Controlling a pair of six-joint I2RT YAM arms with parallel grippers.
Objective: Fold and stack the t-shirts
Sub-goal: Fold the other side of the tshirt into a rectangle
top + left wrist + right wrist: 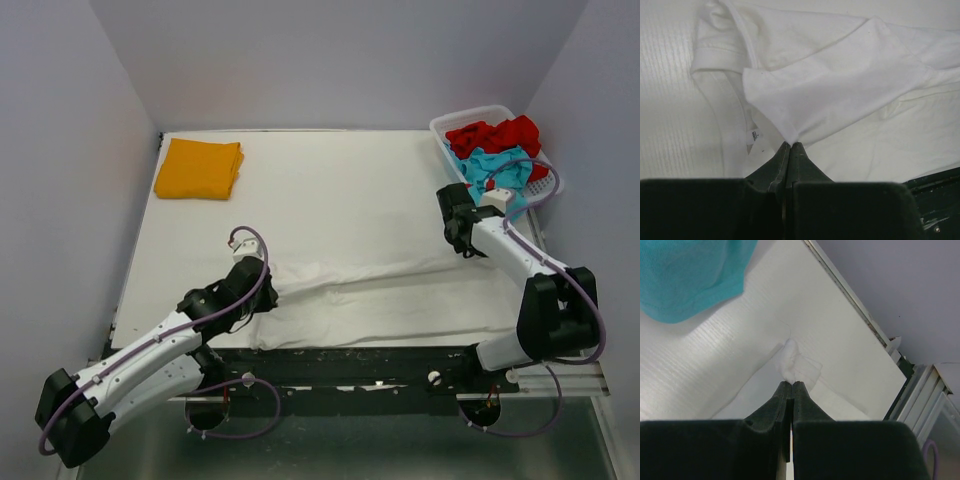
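T-shirts four: white (380, 290), orange (200, 168), red (495, 133), teal (495, 168); left fingers (788, 150), right fingers (790, 388) clamped on white.

You are looking down on a white-topped table (340, 180). A pale lilac-grey back wall (330, 60) is rising from its far edge, while a left wall (60, 150) and a right wall (600, 90) are closing in its sides. A black rail (350, 362) is running along its near edge, with a dull grey-green surface (400, 450) lying below it. Soft, even light is falling across the tabletop.
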